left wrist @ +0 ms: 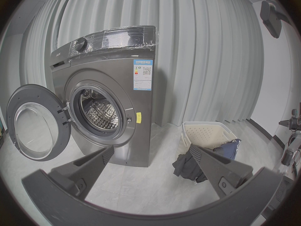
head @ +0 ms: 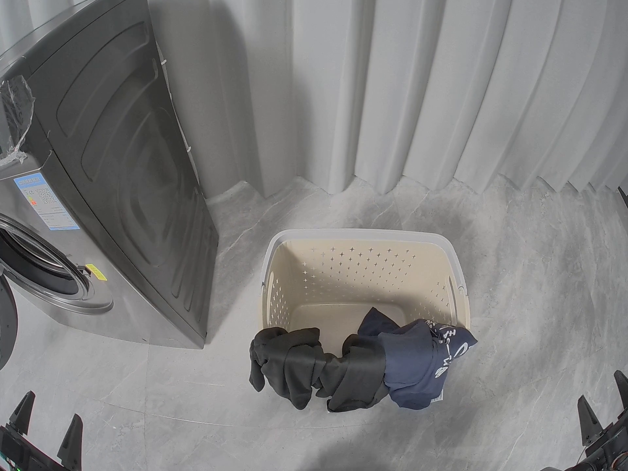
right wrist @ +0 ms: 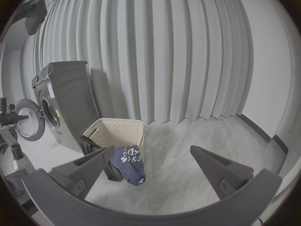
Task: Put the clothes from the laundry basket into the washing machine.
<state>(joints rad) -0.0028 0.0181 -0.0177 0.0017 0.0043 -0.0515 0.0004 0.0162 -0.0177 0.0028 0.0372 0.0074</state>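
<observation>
A dark grey garment (head: 314, 367) and a navy garment (head: 418, 361) hang over the near rim of the laundry basket (head: 366, 234), near the washing machine (head: 124, 165) with its door (left wrist: 37, 123) open, while the left gripper (head: 49, 420) and right gripper (head: 602, 397) hover low, both spread and empty.
</observation>
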